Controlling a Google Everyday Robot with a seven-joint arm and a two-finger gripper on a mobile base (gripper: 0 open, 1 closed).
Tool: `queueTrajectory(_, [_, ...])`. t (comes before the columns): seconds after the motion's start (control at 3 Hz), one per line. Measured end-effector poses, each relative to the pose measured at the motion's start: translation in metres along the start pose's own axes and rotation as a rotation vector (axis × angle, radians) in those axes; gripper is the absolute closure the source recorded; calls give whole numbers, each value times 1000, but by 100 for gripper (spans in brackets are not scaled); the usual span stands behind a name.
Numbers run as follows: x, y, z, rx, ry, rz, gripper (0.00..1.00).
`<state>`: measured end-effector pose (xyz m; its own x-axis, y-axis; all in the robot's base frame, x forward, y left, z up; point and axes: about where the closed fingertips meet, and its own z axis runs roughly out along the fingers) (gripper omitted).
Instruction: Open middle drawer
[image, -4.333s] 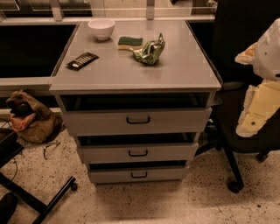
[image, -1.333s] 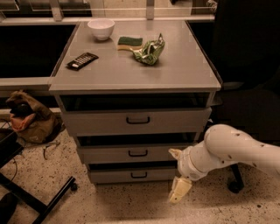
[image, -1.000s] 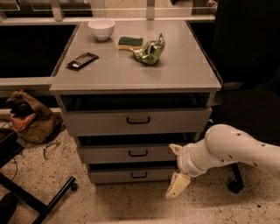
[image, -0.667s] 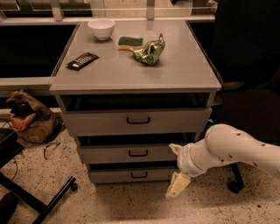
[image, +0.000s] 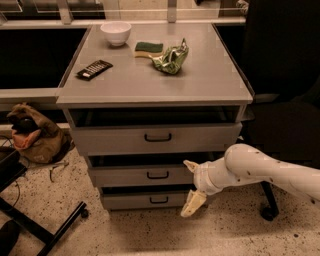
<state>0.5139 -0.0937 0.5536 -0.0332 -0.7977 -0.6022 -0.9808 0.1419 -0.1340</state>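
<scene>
The grey cabinet has three drawers stacked under its top. The middle drawer (image: 125, 176) is a grey flat front with a small black bar handle (image: 158, 175) and sits closed. My gripper (image: 190, 184) reaches in from the right on a white arm. It is open, with one finger (image: 189, 164) at the right part of the middle drawer front and the other finger (image: 192, 204) lower, in front of the bottom drawer. It is to the right of the handle and holds nothing.
Top drawer (image: 158, 137) and bottom drawer (image: 150, 200) are closed. On the cabinet top (image: 210, 80) lie a white bowl (image: 115, 33), a sponge (image: 148, 48), a green chip bag (image: 171, 58) and a black remote (image: 94, 69). A brown bag (image: 32, 137) lies at the left, and a chair base (image: 267, 210) stands at the right.
The arm came down from the upper right to the drawer fronts. Over the last second the gripper shifted slightly left and up toward the middle drawer.
</scene>
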Motion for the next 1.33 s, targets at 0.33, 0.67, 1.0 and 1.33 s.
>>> queueTrajectory(0.33, [-1,-16,22,23,-30,-31,0])
queueTrajectory(0.67, [0,-17,24,24,-33,-31,0])
queueTrajectory(1.0, [2,-18,36,38,-36,-33,0])
queueTrajectory(1.33, [13,-26,63,49,-41,-43,0])
